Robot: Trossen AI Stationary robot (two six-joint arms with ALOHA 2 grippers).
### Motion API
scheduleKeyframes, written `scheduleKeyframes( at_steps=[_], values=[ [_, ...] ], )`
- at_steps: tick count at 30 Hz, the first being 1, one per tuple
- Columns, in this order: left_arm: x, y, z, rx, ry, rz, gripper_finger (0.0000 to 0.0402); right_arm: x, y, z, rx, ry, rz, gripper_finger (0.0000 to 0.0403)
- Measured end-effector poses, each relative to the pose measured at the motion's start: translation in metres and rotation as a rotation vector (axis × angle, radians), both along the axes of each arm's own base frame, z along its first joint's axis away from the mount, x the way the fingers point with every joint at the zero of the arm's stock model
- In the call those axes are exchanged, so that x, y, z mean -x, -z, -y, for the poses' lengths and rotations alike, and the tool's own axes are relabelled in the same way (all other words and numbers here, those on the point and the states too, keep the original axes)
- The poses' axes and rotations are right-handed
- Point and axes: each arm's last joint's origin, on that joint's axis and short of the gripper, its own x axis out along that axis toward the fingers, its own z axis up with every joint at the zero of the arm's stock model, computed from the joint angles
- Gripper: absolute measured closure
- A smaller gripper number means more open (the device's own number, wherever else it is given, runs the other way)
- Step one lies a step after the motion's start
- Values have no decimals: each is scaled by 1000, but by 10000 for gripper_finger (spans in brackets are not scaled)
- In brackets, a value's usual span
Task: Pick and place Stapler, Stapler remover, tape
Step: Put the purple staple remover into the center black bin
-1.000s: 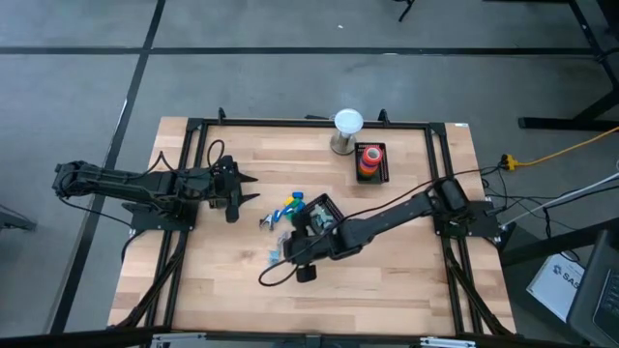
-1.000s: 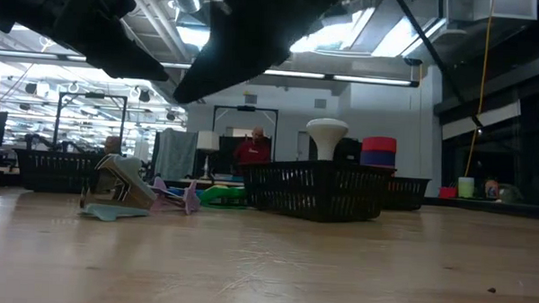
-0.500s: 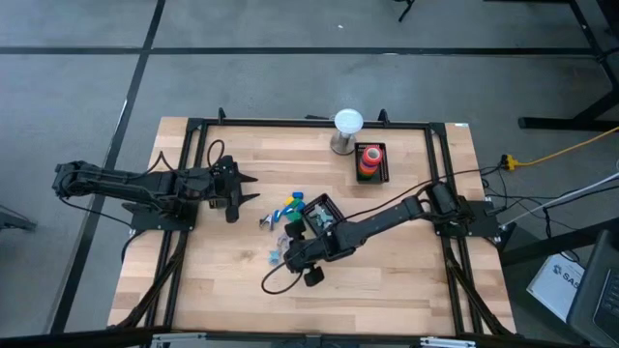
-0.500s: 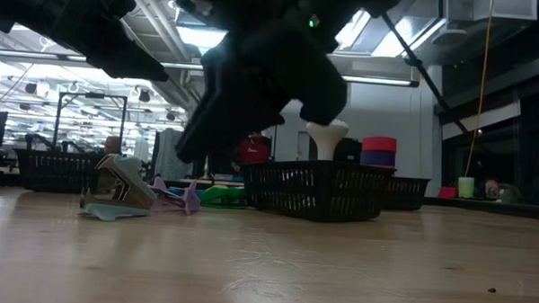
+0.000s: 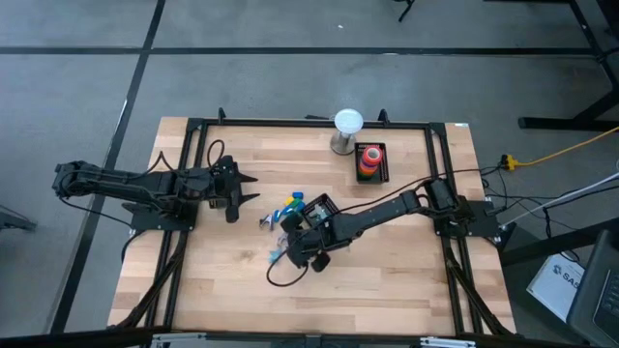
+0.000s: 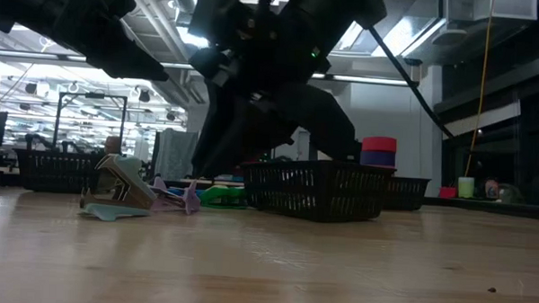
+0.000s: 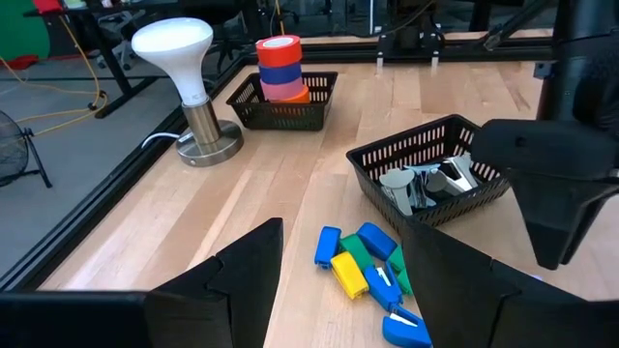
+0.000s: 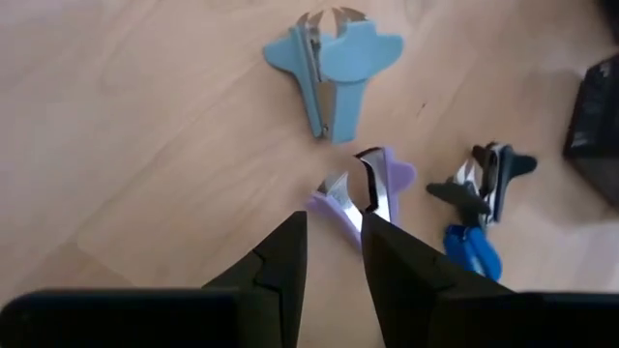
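Note:
My right gripper (image 8: 334, 227) is open by a narrow gap and points down at the table's middle (image 5: 290, 249). Just past its fingertips lies a purple staple remover (image 8: 372, 184), with a light-blue one (image 8: 334, 53) and a black one (image 8: 484, 184) nearby on the wood. Small blue, green and yellow staplers (image 5: 291, 205) lie beside a black basket (image 5: 327, 208) that holds more removers. The tape rolls (image 5: 369, 159) are stacked in a smaller basket at the far side. My left gripper (image 7: 340, 240) waits open at the table's left (image 5: 242, 188).
A white-headed lamp (image 5: 346, 128) stands at the far edge next to the tape basket (image 7: 280, 101). A black cable (image 5: 280, 275) loops on the table near my right gripper. Bare wood stretches along the near side (image 5: 368, 300). The person seen earlier far off in the room (image 6: 251, 151) is now hidden behind my right arm.
My right gripper has come down from high above the table toward the staple removers and shifted a little toward the far edge. The things on the table have stayed where they were.

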Motion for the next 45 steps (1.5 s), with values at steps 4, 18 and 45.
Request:
scheduleKeyframes(
  at_steps=[4,18,45],
  values=[
    [0,0,0,0,0,0,192,-1,2,0,36,-52,0,297],
    [0,0,0,0,0,0,192,-8,18,9,64,-37,-3,297],
    [0,0,0,0,0,0,192,-8,20,-1,-100,66,2,396]
  ],
)
